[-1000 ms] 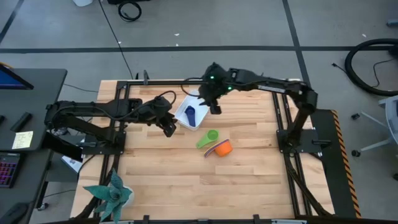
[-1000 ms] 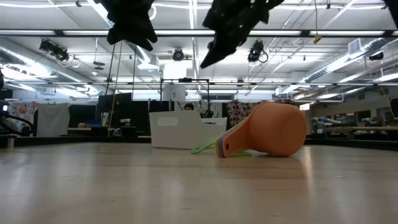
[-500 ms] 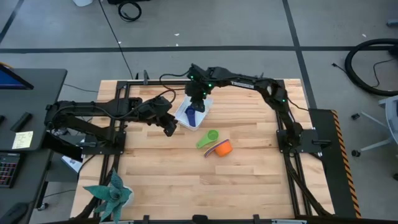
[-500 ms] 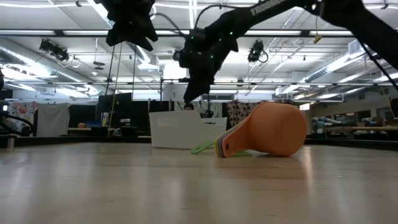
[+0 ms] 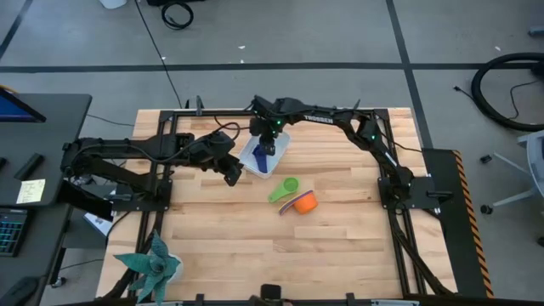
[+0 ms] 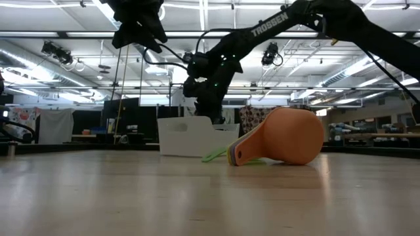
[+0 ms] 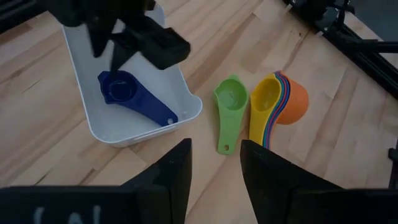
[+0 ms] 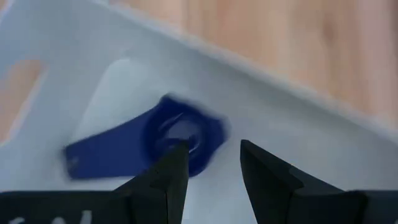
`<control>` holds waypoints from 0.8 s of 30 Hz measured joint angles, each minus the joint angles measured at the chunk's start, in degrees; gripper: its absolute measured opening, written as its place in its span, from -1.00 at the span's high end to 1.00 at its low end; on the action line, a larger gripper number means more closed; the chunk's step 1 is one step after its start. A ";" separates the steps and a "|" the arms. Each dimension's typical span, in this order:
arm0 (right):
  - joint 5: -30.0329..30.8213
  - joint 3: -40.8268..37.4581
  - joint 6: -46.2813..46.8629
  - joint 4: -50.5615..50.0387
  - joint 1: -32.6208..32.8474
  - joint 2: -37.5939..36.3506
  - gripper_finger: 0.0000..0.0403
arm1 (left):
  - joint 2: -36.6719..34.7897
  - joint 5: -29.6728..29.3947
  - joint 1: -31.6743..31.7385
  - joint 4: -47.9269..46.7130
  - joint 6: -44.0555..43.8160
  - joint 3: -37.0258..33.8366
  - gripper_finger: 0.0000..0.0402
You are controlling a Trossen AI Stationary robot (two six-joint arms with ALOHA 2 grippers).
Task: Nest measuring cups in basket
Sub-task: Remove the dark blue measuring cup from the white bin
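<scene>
Over the white basket, the right gripper hangs with its fingers parted and empty.

Left of the basket, the left gripper waits high above the table, jaws apart and holding nothing. Inside the basket lies the dark blue cup (handle flat on the floor of the bin), directly under the right gripper. Right of the basket, on the wooden table, the green cup rests near the bin, and beside it sits the orange cup with the yellow cup nested inside.
</scene>
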 joint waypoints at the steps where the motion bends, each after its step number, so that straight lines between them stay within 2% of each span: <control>1: 0.08 -0.02 0.16 0.51 -0.01 0.00 0.26 | 0.00 0.00 0.00 0.00 0.00 0.00 0.30; 7: -6.27 -0.83 2.58 0.43 -0.68 -0.02 0.26 | 0.00 0.02 0.00 0.00 -1.47 0.02 0.30; 21: -3.03 -0.76 1.74 1.72 -0.59 0.46 0.26 | 0.00 0.00 0.00 0.17 -1.53 0.02 0.30; 24: 0.15 -0.90 0.68 0.10 -0.48 1.35 0.26 | -0.01 0.01 0.00 1.03 -1.53 0.02 0.30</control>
